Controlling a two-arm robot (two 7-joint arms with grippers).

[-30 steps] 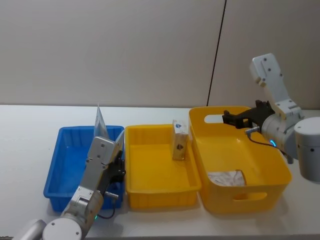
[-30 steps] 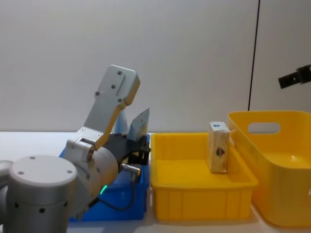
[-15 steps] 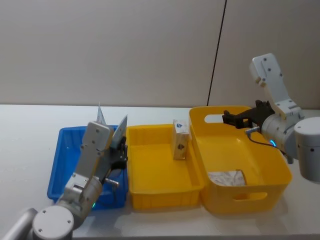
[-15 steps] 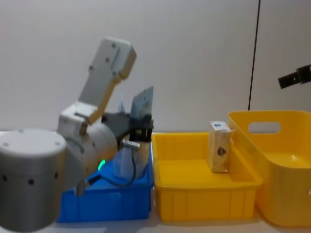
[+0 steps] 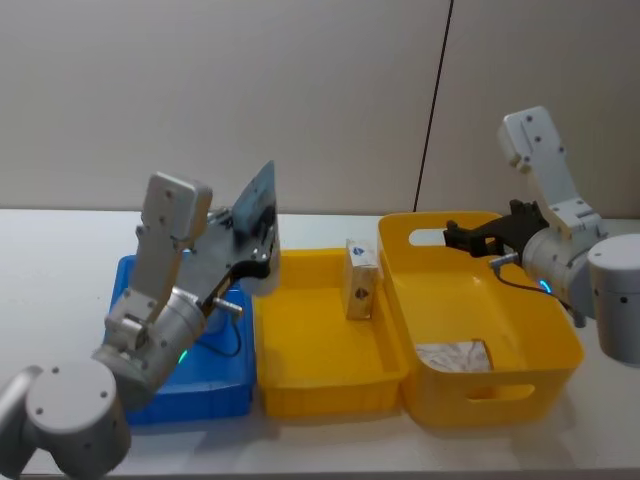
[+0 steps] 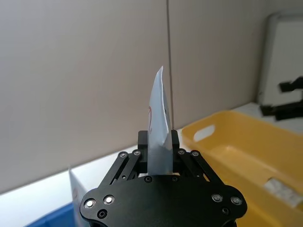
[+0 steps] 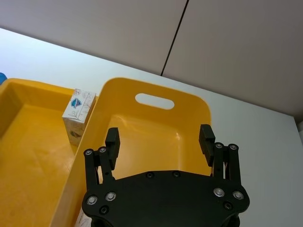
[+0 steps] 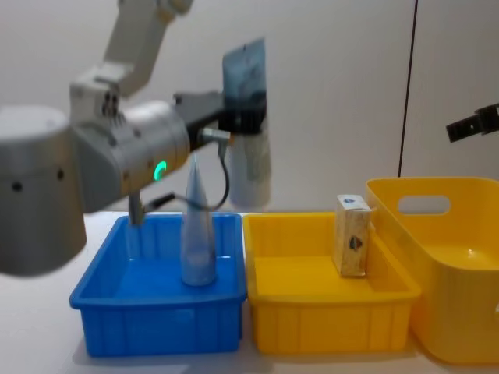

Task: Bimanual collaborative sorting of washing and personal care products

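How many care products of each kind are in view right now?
Squeeze tubes: 2 (held tube, standing tube)
Cartons: 1 (carton)
Packs: 1 (white pack)
Total: 4

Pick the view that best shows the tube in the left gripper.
Chest view: the tube shows its broad face, held high in the left gripper. The left wrist view sees it edge-on between the fingers; the head view, tilted. The right gripper hovers open over the deep yellow basket.
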